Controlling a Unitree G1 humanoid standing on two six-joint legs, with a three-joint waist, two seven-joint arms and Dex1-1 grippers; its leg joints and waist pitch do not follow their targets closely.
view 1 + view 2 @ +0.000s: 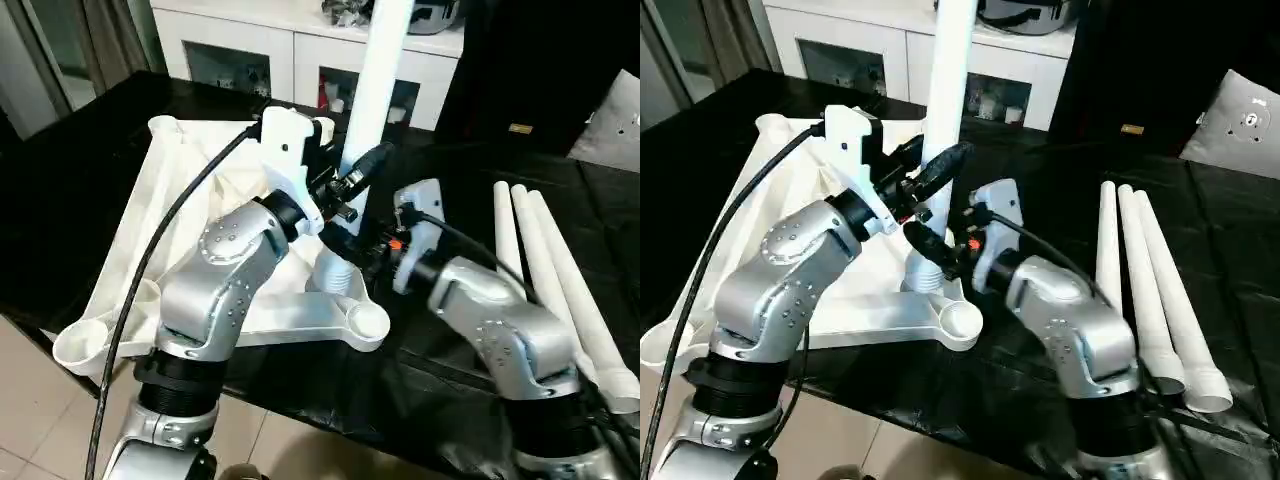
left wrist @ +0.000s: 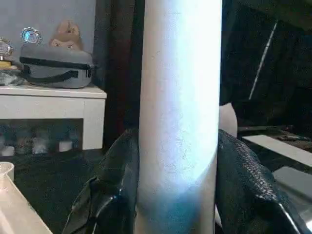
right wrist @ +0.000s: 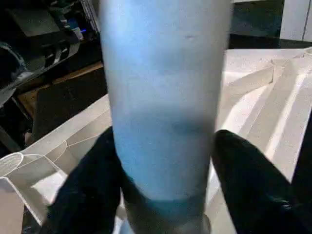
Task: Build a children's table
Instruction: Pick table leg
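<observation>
The white tabletop [image 1: 130, 250] lies upside down on the black table, ribs and round corner sockets facing up. One white leg [image 1: 378, 80] stands upright in a socket on the tabletop's right side. My left gripper [image 1: 355, 180] is shut on this leg, its black fingers [image 2: 114, 195] pressing both sides of the tube [image 2: 179, 97]. Just below it, near the socket, my right gripper [image 1: 350, 245] is also shut on the leg [image 3: 163, 73], with its fingers [image 3: 248, 185] flanking it. Three more legs [image 1: 560, 280] lie side by side on the table to the right.
An open corner socket [image 1: 368, 322] sits at the tabletop's near right corner, another [image 1: 80, 345] at the near left. A white cabinet [image 1: 250, 50] with glass doors stands behind the table, a grey case [image 2: 53, 66] on top. A grey pillow [image 1: 610, 120] is at the far right.
</observation>
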